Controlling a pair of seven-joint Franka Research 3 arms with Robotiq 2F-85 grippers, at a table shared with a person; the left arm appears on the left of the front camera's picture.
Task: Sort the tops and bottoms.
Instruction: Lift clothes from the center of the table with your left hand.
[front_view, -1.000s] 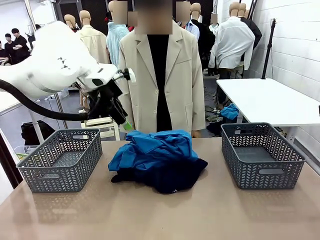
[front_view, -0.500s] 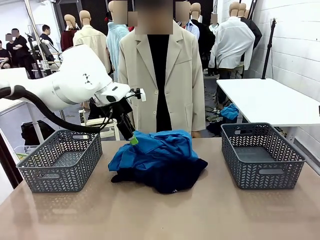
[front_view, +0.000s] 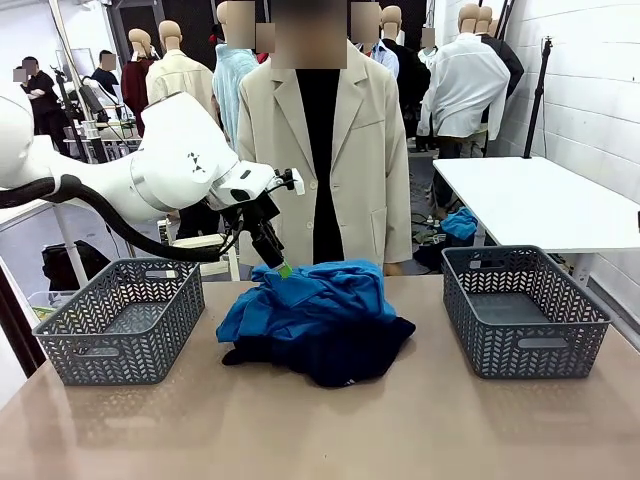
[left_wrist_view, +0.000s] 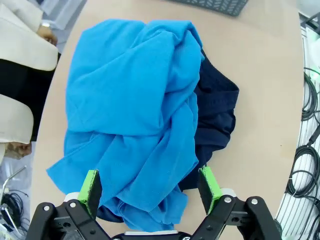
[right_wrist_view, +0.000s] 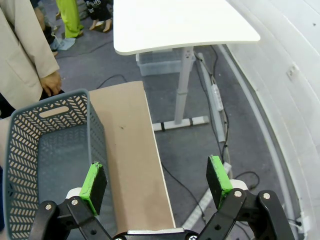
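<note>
Reach step: left claw (left_wrist_view: 150, 186) wide, empty, above the tops (left_wrist_view: 130, 110); next: drop & pinch one w/o snagging the bottoms (left_wrist_view: 217, 115); right claw (right_wrist_view: 156, 182) wide too.

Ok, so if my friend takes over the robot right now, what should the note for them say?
Left gripper: open, empty, hovering over the clothes pile.
Right gripper: open, empty, above the right edge of the table, beside the right basket.
Things: the blue tops lie bunched on the dark bottoms, one pile in the middle of the table.
Done: nothing sorted; the left basket and the right basket hold no clothes.
Left: every top and bottom to be sorted.
</note>
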